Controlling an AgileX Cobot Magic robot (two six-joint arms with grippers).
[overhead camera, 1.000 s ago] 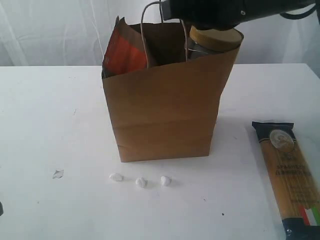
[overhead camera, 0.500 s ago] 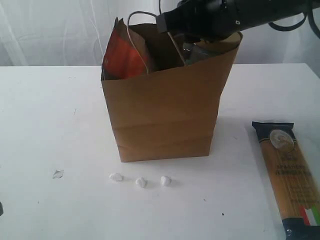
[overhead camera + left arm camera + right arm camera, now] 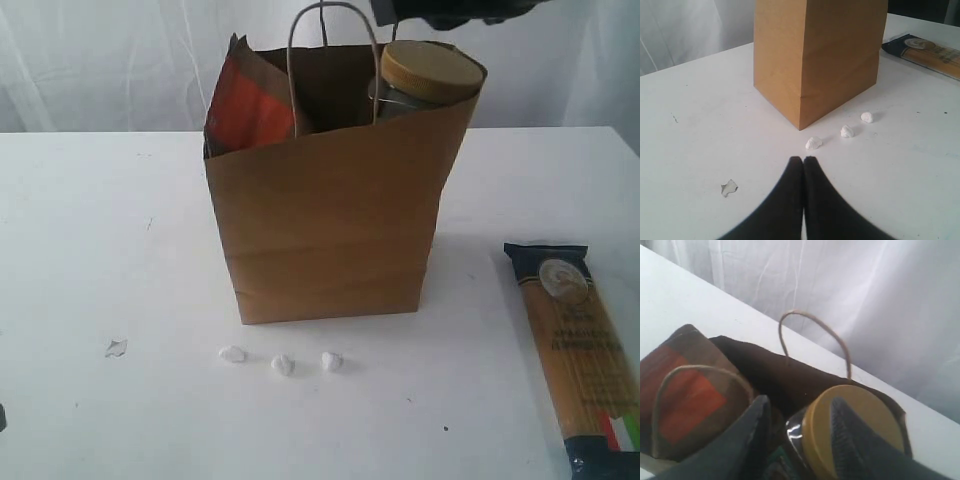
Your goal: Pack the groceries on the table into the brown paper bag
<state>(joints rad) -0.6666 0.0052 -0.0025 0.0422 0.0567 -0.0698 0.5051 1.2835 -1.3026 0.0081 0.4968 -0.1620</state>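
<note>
Brown paper bag (image 3: pixel 330 230) stands upright mid-surface. A pouch (image 3: pixel 250 110) and a tan-lidded jar (image 3: pixel 430 72) are already inside, tops poking out.

Only grocery seen outside the bag: the spaghetti packet (image 3: pixel 580 350). It lies flat on the surface (image 3: pixel 100 250), at about 4 o'clock from the bag in the exterior view and well apart from it. Its long axis runs roughly 12-to-6, near end tipped slightly toward 5.

Right tool (image 3: pixel 800 405) hangs above the bag mouth over the jar lid, jaws apart, gripping nothing. Left tool (image 3: pixel 803 161) sits low over the surface on the bag's 7 o'clock side, jaws closed and empty, tips well short of the white pebbles (image 3: pixel 283 363).

Judgement: the packet is next. The right arm is nearer, since the packet is on its side. From the right tool the packet lies toward 5 o'clock and down. The jaws likely need to cross the short width, so close along 9-to-3.
</note>
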